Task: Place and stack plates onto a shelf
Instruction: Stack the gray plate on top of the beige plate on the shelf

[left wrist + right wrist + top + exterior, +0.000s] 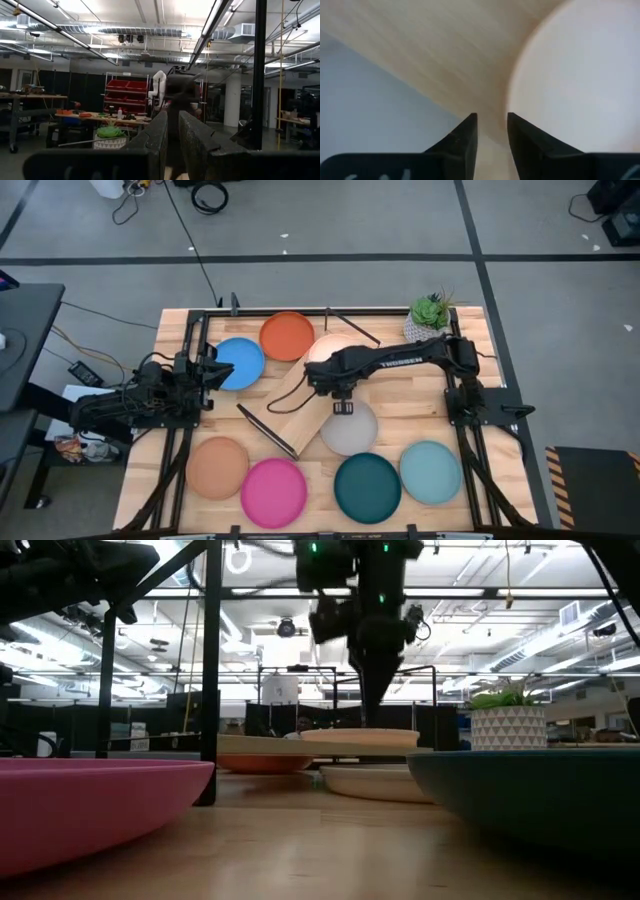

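The shelf (300, 405) lies slantwise in the middle of the table, a pale board with black wire frames at both ends. The cream plate (328, 347) rests on its far end. The pale grey plate (350, 430) sits on the table beside the board. My right gripper (340, 393) points down over the board (445, 60), between the cream plate (580, 75) and the grey plate (365, 115); it is slightly open and holds nothing. My left gripper (216, 370) waits by the blue plate (240, 363), slightly open and empty. The orange plate (287, 335) is at the far side.
Along the near edge lie the tan plate (217, 467), the pink plate (273, 492), the dark teal plate (367, 487) and the light teal plate (431, 471). A potted plant (432, 315) stands at the far right corner. Black frame posts (210, 670) rise from the table sides.
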